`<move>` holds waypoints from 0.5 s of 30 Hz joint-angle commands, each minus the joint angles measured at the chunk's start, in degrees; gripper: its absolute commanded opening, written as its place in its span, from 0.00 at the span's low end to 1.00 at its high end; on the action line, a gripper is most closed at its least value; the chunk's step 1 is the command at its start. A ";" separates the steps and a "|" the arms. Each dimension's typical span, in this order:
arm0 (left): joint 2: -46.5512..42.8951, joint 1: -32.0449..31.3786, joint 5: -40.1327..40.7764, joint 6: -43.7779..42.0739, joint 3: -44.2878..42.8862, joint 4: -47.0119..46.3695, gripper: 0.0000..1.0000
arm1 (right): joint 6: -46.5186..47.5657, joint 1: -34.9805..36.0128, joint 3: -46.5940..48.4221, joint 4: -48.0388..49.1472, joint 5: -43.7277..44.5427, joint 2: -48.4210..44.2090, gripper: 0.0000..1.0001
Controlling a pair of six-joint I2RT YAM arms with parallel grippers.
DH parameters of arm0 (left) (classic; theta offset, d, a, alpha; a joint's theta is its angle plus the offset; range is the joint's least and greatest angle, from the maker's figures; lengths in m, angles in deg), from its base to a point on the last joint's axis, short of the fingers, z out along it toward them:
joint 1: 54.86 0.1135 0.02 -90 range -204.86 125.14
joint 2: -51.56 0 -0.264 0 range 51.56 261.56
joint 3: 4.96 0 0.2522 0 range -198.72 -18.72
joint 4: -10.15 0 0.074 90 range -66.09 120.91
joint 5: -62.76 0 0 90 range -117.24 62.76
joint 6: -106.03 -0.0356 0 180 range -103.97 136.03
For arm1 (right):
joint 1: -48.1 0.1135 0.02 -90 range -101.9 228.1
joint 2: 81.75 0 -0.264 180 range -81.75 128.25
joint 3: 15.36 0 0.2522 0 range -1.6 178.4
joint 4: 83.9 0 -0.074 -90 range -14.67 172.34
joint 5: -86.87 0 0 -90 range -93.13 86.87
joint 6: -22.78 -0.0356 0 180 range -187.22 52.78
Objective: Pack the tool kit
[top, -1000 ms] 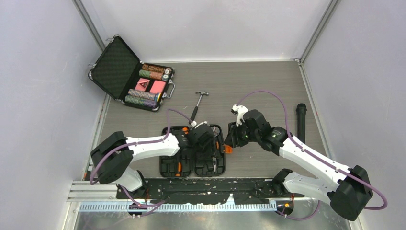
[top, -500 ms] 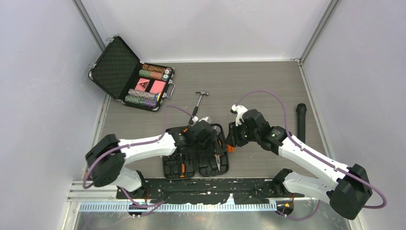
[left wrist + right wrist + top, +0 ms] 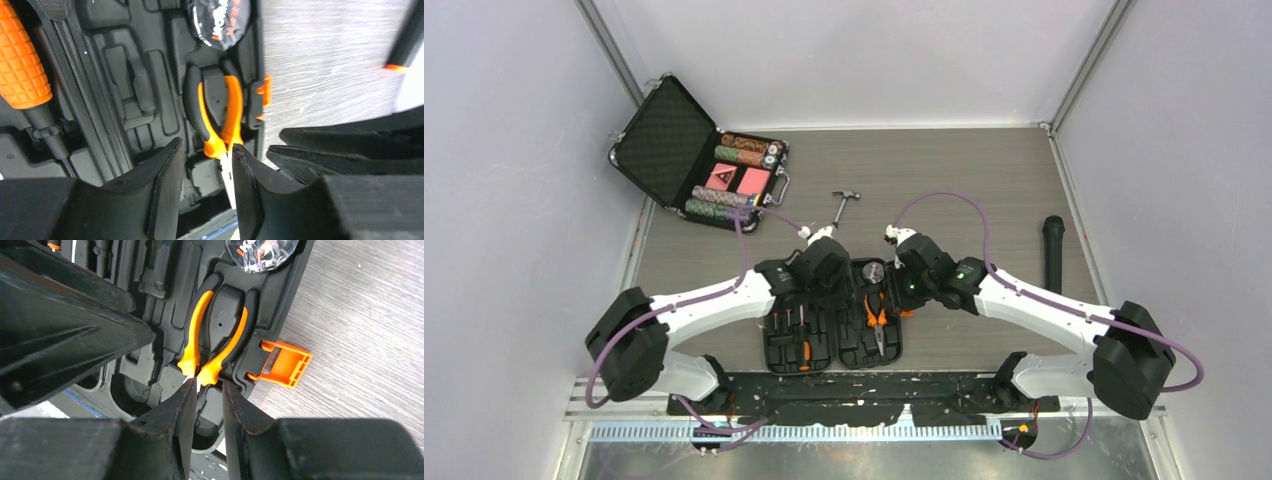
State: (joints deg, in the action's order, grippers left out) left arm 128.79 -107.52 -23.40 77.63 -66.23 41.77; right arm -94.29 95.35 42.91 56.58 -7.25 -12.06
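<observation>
The tool kit (image 3: 786, 345) lies open and flat at the near middle of the table, both black moulded halves up. Orange-and-black pliers (image 3: 875, 318) sit in their slot in the right half and show in the left wrist view (image 3: 220, 115) and the right wrist view (image 3: 215, 340). Orange-handled screwdrivers (image 3: 802, 350) lie in the left half; one handle (image 3: 22, 60) shows in the left wrist view. The orange latch (image 3: 282, 362) sticks out at the case's right edge. My left gripper (image 3: 824, 268) (image 3: 206, 150) hovers open and empty over the kit's far edge. My right gripper (image 3: 908, 285) (image 3: 209, 390) is narrowly open and empty, above the pliers' handles.
A metal-edged briefcase (image 3: 669, 140) of poker chips and red cards stands open at the far left. A small hammer (image 3: 837, 218) lies just beyond the kit. A black cylinder (image 3: 1052, 252) lies by the right wall. A round black wrapped item (image 3: 217, 20) sits in the kit's right half.
My left gripper pulled back from over the kit's right half to its far edge, uncovering the pliers in their slot. My right gripper shifted slightly near the case's latch side.
</observation>
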 commanded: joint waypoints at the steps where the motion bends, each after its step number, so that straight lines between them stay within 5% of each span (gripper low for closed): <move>1: 2.46 1.13 -1.74 -1.86 -1.68 -1.63 0.40 | -6.43 2.73 2.16 1.17 7.08 2.89 0.31; 15: -22.03 12.81 10.46 -14.58 5.80 13.66 0.45 | -12.89 7.34 6.54 -0.11 15.75 14.28 0.29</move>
State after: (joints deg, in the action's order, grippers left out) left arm 111.31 -95.44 -18.35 67.47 -64.24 49.84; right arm -104.72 102.41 46.25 56.36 3.94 0.53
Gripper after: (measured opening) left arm 0.444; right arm 0.293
